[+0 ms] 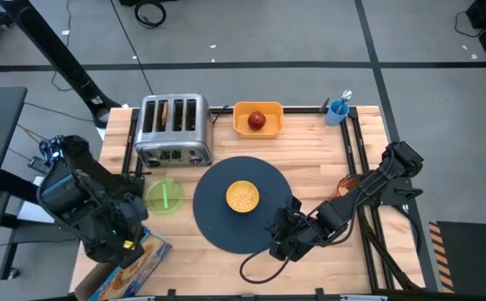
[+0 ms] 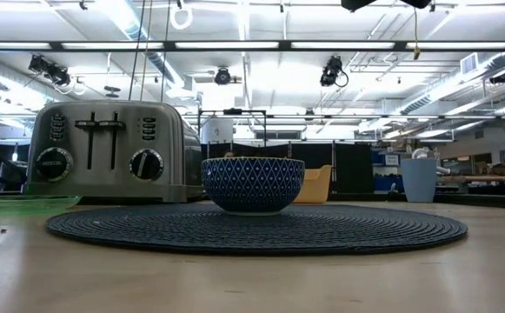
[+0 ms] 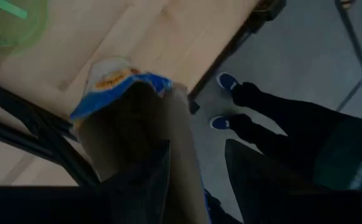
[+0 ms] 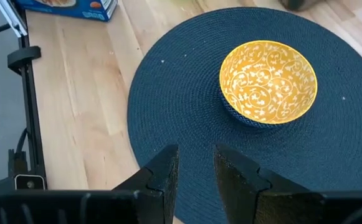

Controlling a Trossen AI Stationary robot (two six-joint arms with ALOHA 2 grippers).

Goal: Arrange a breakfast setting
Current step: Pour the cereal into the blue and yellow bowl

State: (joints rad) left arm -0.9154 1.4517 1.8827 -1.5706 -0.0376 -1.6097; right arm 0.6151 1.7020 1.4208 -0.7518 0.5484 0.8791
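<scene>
The dark blue-grey round mat (image 1: 217,219) lies mid-table, and the yellow bowl (image 1: 243,197) stands on it. Left of it sits the green plate (image 1: 164,197) with a green stick-like thing on it. Brown toast (image 1: 176,113) stands in the silver toaster (image 1: 172,130). The red apple (image 1: 258,120) lies in the yellow tub (image 1: 244,112). An orange cup (image 1: 347,184) is half hidden under my right arm. My right gripper (image 4: 196,171) hovers open over the mat's near edge. My left gripper (image 3: 199,180) is open at the open top of a blue cereal box (image 1: 134,257). My left gripper comes down slanting onto the box's open top. One finger (image 3: 144,180) is inside the box and the other (image 3: 261,180) is outside. The cardboard wall (image 3: 182,149) stands between them. Whether either finger touches it, I cannot tell.
A blue cup (image 1: 338,109) with a utensil in it stands at the far right corner. A person's legs and blue shoes (image 3: 249,106) are on the floor just off the table's near left edge. Bare wood lies to the right of the mat.
</scene>
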